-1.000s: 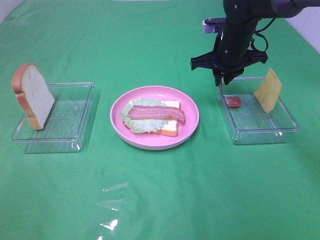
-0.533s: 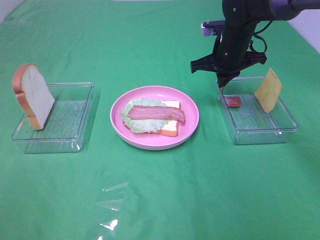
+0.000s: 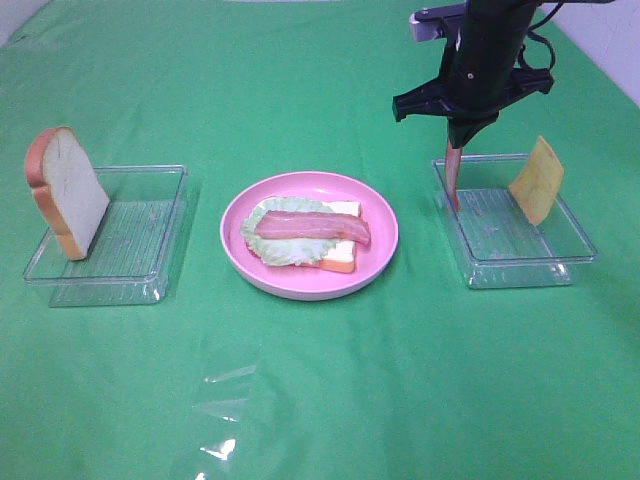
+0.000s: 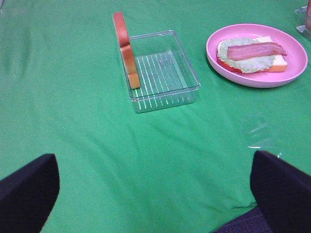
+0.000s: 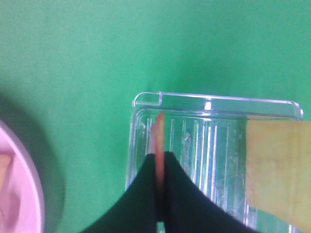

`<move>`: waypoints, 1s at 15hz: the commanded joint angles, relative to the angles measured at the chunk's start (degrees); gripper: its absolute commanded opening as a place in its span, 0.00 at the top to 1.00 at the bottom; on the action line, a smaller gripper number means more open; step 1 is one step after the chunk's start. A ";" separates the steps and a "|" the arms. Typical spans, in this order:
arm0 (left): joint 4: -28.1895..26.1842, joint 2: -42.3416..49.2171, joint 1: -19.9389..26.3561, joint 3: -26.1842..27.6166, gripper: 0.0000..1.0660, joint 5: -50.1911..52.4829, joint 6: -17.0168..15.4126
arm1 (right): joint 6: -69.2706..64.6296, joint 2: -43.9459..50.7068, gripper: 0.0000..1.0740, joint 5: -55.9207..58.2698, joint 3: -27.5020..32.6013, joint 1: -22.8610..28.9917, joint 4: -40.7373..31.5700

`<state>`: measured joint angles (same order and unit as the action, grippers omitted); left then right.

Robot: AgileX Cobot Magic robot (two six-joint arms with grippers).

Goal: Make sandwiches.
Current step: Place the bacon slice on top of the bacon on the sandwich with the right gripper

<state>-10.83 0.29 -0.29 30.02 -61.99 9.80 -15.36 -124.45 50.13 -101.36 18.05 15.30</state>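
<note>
On the pink plate (image 3: 300, 285) lies the open sandwich (image 3: 305, 232): a bread slice, a lettuce leaf and one bacon strip on top. My right gripper (image 3: 458, 148) hangs above the right tray (image 3: 520, 268), shut on a second bacon strip (image 3: 455, 182) that dangles edge-on from its tips (image 5: 159, 128). A cheese square (image 3: 537, 180) leans against that tray's far right wall. One more bread slice (image 3: 65, 192) stands on edge in the left tray (image 3: 140, 260). My left gripper (image 4: 153, 160) shows only in its wrist view, open, high over bare cloth in front of the left tray (image 4: 165, 68).
A green cloth covers the whole table. A small scrap of clear film (image 3: 225, 410) lies on the cloth near the front edge. The plate (image 4: 257, 80) sits between the two clear trays.
The right gripper shut on the bacon strip in the right tray and rose, lifting it off the tray floor so it now hangs down. The left arm has not moved.
</note>
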 commanded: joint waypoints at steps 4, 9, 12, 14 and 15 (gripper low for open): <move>-0.17 0.97 0.17 0.00 0.05 0.06 0.06 | 3.55 7.10 1.00 7.22 -0.23 0.06 0.17; -0.17 0.97 0.17 0.00 0.05 0.06 0.06 | 6.82 14.21 1.00 15.58 -0.11 0.11 -3.78; -0.17 0.97 0.17 0.00 0.05 0.06 0.06 | 8.02 15.30 1.00 18.96 0.00 0.11 -6.53; -0.17 0.97 0.17 0.00 0.05 0.06 0.06 | 9.17 15.76 1.00 19.42 0.92 0.11 -9.57; -0.17 0.97 0.17 0.00 0.05 0.06 0.06 | 9.80 15.76 1.00 19.19 1.78 0.11 -11.97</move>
<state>-10.83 0.29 -0.29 30.02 -61.99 9.80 -6.47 -108.92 68.87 -100.04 18.05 4.18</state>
